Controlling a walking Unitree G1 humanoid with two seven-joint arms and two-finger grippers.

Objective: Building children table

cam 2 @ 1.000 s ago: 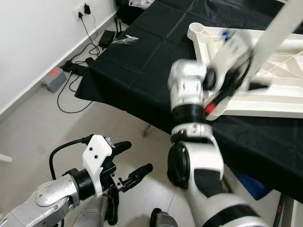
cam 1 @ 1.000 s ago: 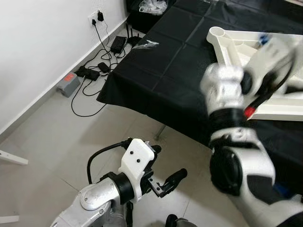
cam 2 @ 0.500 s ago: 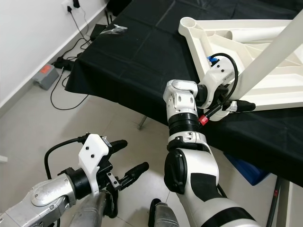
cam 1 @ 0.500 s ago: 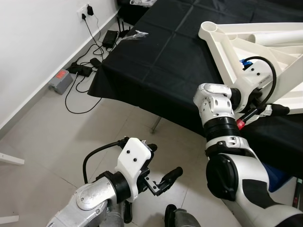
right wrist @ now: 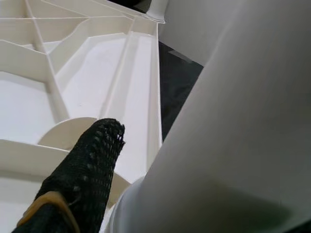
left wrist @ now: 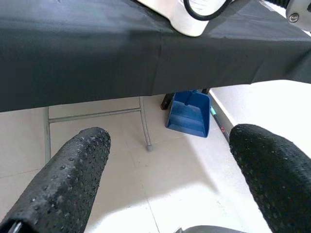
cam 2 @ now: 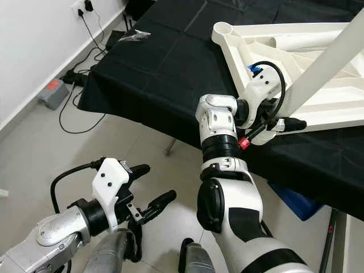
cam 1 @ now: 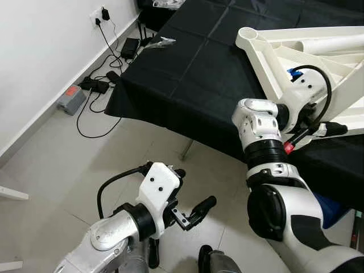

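One tabletop (cam 2: pixel 318 108), one leg (cam 2: pixel 318 68), right gripper (right wrist: pixel 146 165)

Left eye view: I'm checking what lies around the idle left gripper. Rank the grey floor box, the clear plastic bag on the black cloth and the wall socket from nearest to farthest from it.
From the left gripper:
1. Grey floor box, by the wall.
2. Clear plastic bag, on the cloth's far corner.
3. Wall socket, up on the wall.

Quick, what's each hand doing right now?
Left hand: open, empty, at about table height over the floor.
Right hand: closed on the white table leg.
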